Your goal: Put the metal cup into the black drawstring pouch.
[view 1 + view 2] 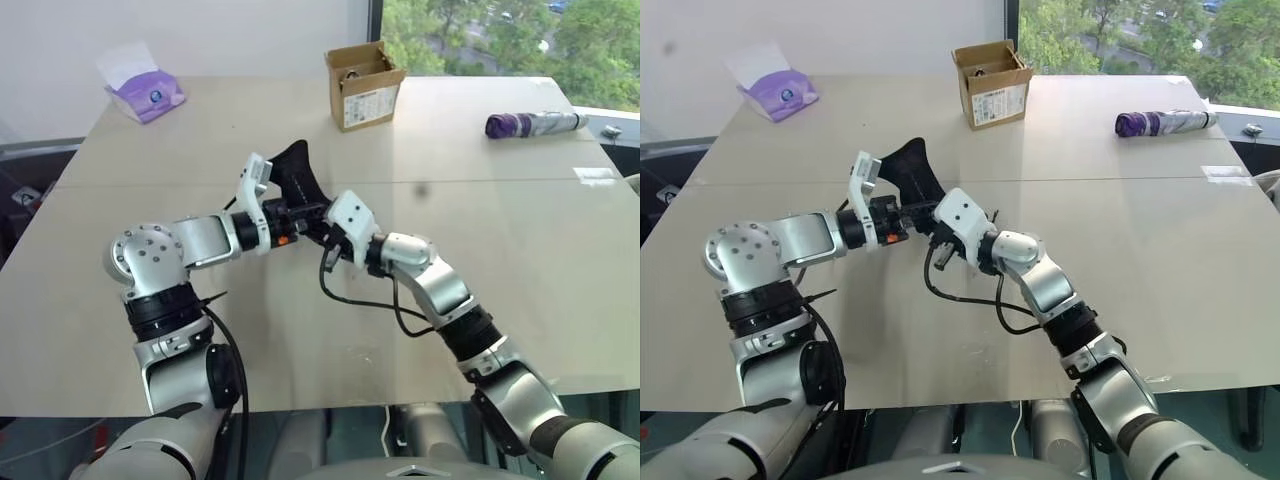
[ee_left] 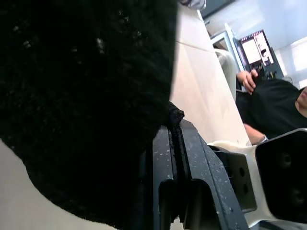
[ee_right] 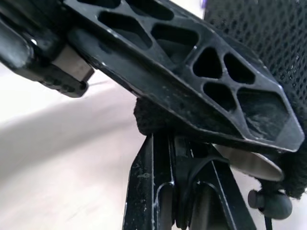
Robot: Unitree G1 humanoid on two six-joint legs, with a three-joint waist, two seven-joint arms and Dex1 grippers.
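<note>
The black drawstring pouch (image 1: 294, 176) hangs in the air over the middle of the table, its closed end sticking up and away from me. My left gripper (image 1: 304, 213) is shut on the pouch's fabric (image 2: 86, 96) from the left. My right gripper (image 1: 319, 229) meets it from the right, shut on the pouch's mouth edge and cord (image 3: 192, 167). In the right wrist view a shiny silver curved surface, which I take for the metal cup (image 3: 249, 163), shows inside the pouch's mouth beneath the left gripper's finger. A cord bead (image 3: 271, 203) dangles beside it.
On the beige table (image 1: 520, 260) an open cardboard box (image 1: 363, 85) stands at the far middle. A purple tissue pack (image 1: 145, 92) lies far left and a purple-and-silver folded umbrella (image 1: 535, 124) far right. A seated person (image 2: 273, 105) is beyond the table's edge.
</note>
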